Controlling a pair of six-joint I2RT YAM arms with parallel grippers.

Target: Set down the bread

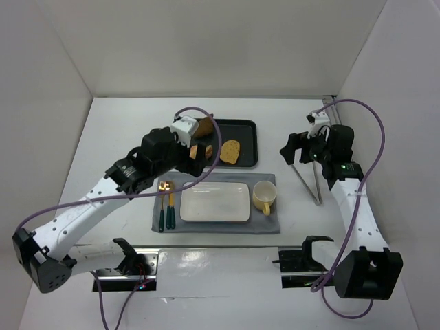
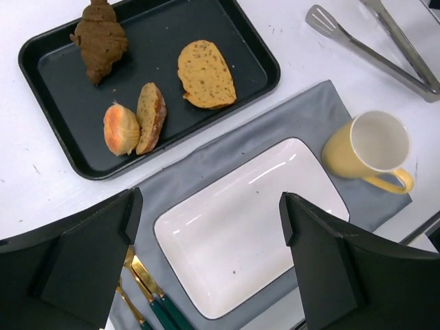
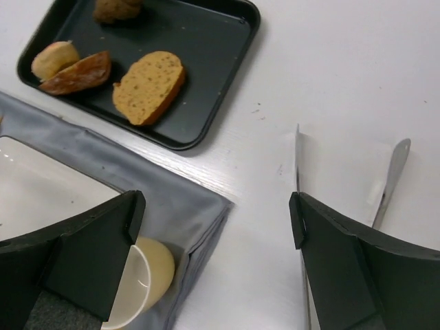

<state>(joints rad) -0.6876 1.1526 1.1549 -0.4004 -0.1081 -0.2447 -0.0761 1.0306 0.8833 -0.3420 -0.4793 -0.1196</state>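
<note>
A black tray (image 1: 248,124) at the back holds a dark croissant (image 2: 100,38), a tan bread slice (image 2: 205,74), a small round bun (image 2: 121,128) and a crusty slice (image 2: 150,117). In front of it, an empty white rectangular plate (image 1: 214,202) lies on a grey mat (image 1: 216,225). My left gripper (image 2: 210,220) is open and empty, hovering behind the plate; in the top view it (image 1: 198,152) is over the tray's front edge. My right gripper (image 3: 213,213) is open and empty, above the table right of the mat.
A yellow mug (image 1: 264,196) stands on the mat right of the plate. Metal tongs (image 2: 364,45) lie on the table to the right. Gold cutlery with green handles (image 1: 166,206) lies on the mat left of the plate. White walls enclose the table.
</note>
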